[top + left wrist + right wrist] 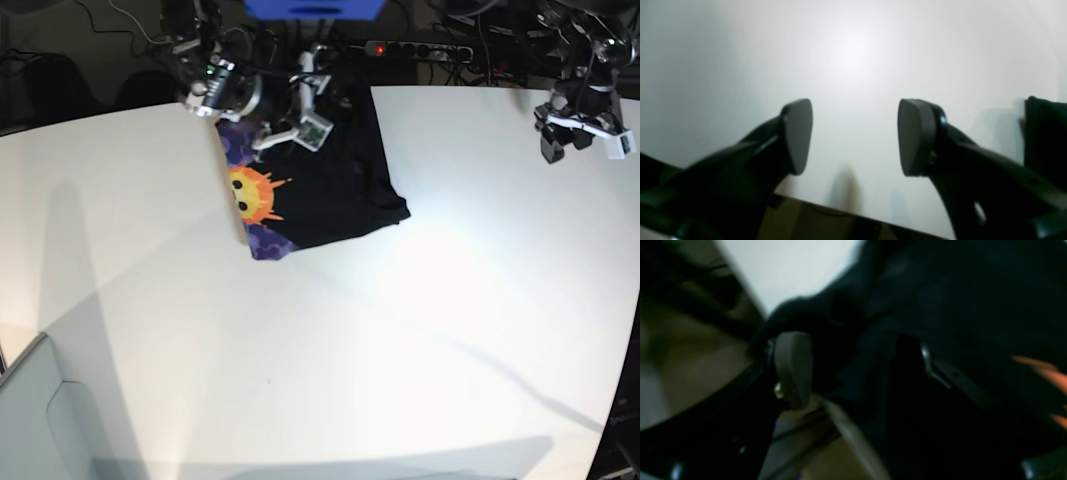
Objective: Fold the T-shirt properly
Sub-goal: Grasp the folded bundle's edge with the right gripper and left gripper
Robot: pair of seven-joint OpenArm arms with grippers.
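While the T-shirt (315, 185) lies at the far edge of the desk (330, 360), left of the middle in the base view, it is only partly folded: it forms a compact, uneven bundle with the sun print (255, 195) facing up along its left side and plain black cloth on its right. Its outline is irregular, with one corner jutting toward the middle of the desk, so the fold looks unfinished; squaring the edges and at least one further fold probably remain. The left gripper (855, 136) hovers above bare desk near the far right corner, well apart from the shirt, with its jaws wide and nothing between them. The right gripper (290, 125) sits over the far part of the shirt; its wrist view is blurred, one pad (793, 368) is visible with dark cloth filling the gap beside it, and whether that cloth is gripped or merely draped cannot be told.
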